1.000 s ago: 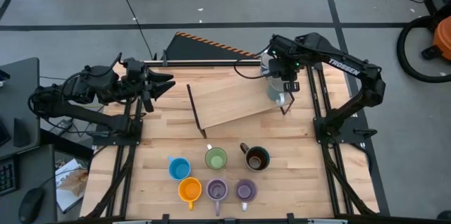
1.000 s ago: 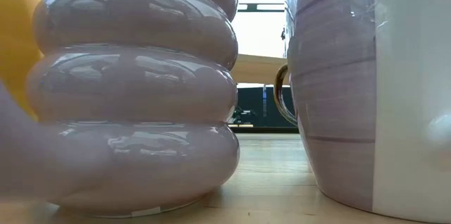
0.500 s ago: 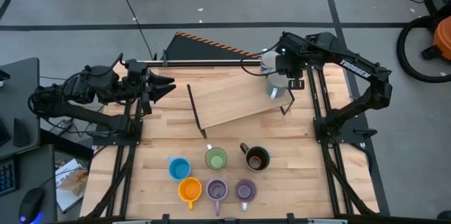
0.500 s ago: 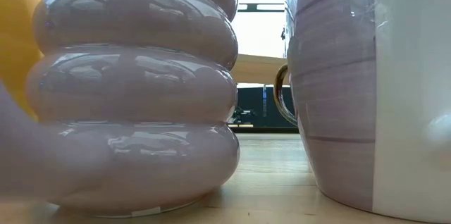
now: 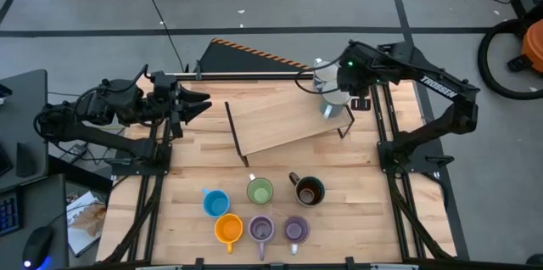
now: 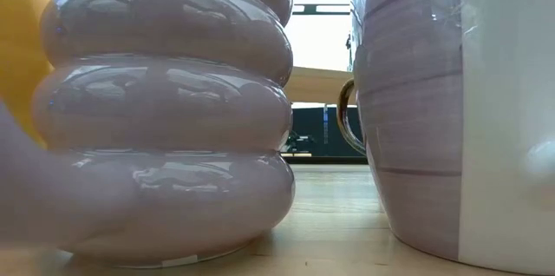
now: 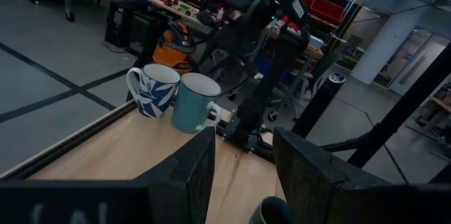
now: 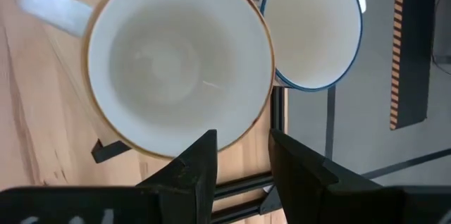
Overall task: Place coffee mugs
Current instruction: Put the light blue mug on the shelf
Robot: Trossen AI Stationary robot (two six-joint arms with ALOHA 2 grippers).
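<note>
Two mugs (image 5: 333, 104) on raised board (image 5: 280, 126)

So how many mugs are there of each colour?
Blue: 1
Green: 1
Brown: 1
Orange: 1
Purple: 2
White with blue pattern: 1
Pale teal-grey: 1
Total: 8

Six round glazed handled coffee mugs stand upright, mouths up, toward six o'clock on the table: blue (image 5: 215, 202), green (image 5: 260, 190) and dark brown (image 5: 309, 190) in one row, orange (image 5: 228, 230) and two purple (image 5: 260, 230) (image 5: 295, 229) nearer the edge. Toward one o'clock, on a raised wooden shelf, a pale teal-sided mug (image 7: 195, 103) with a white interior stands just beside, perhaps touching, a white mug patterned in blue (image 7: 154, 91).
</note>
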